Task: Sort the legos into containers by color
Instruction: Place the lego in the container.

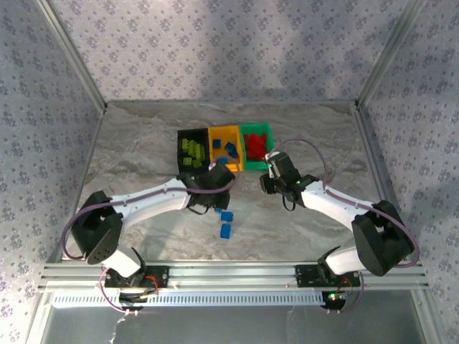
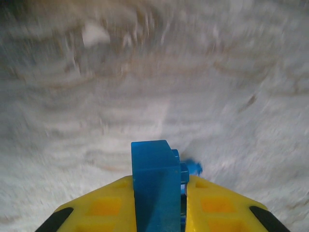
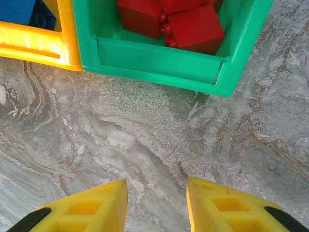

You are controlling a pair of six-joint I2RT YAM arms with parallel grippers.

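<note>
Left pincer (image 2: 160,193) clamped shut on a blue brick (image 2: 150,179) over mid-desk (image 1: 143,143), probably bound for the orange-yellow bin (image 3: 38,48) of blues. Right pincer (image 3: 157,193) part-open, empty, facing the green bin (image 3: 159,58) of red bricks (image 3: 193,29).

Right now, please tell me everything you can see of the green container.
The green container is a small rectangular open-top bin of glossy plastic-looking material, with a thick rim and a recessed panel in its near wall. It stands upright on the grey marbled table, rightmost of three bins in a row, its side against the orange-yellow bin. Several red bricks lie inside. The right gripper hangs open before its near wall, not touching it.
</note>
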